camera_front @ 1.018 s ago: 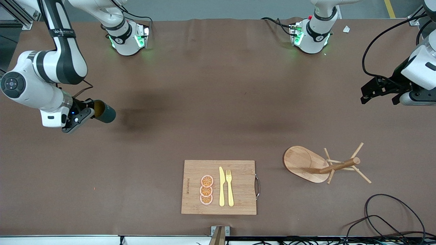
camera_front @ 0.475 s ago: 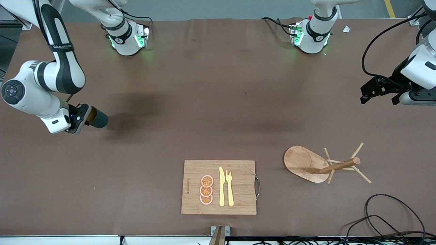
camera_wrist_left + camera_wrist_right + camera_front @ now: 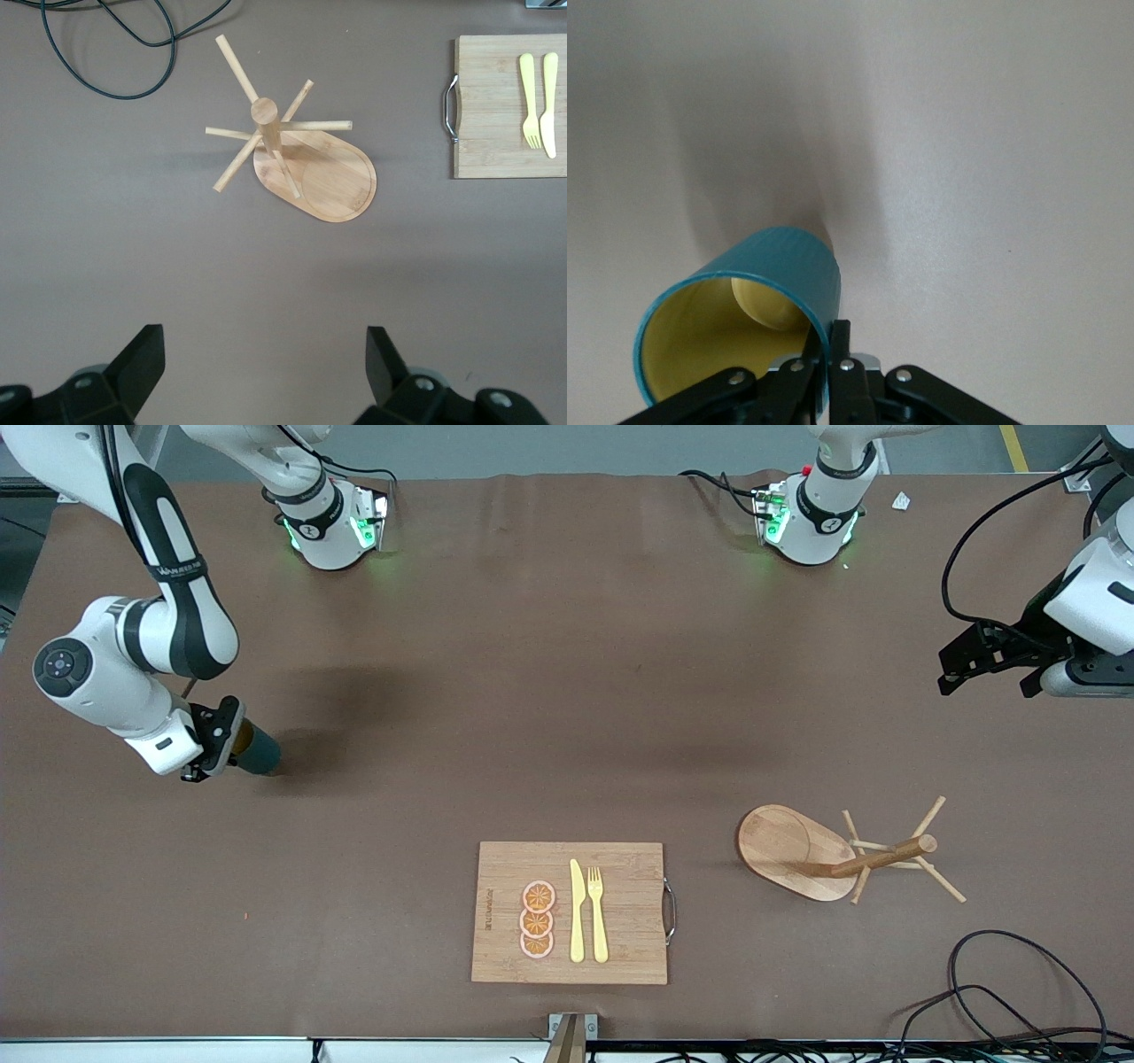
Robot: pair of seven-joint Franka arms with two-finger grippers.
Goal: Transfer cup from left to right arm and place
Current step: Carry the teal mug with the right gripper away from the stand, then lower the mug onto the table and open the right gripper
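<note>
The right gripper (image 3: 221,751) holds the cup (image 3: 257,752) at the right arm's end of the tabletop (image 3: 567,691), low over the surface or just touching it; you cannot tell which. In the right wrist view the jaws are clenched on the cup's (image 3: 744,323) rim, one finger inside against the tan-yellow lining and one outside on the teal wall. The cup is tilted, mouth toward the wrist camera.

Judge the cup as rigid, light and small, probably glazed and therefore slippery under a narrow rim pinch. It may chip if set down hard on its edge. A rim pinch suits it; the handle is not visible here, so do not count on it.

You should bring the cup upright before letting go, since a tilted release could let it roll.

The left gripper (image 3: 264,367) waits over the left arm's end of the tabletop, jaws released and empty. The mug tree (image 3: 833,855) and cutting board (image 3: 620,912) lie nearer the front camera, well apart from the cup.
</note>
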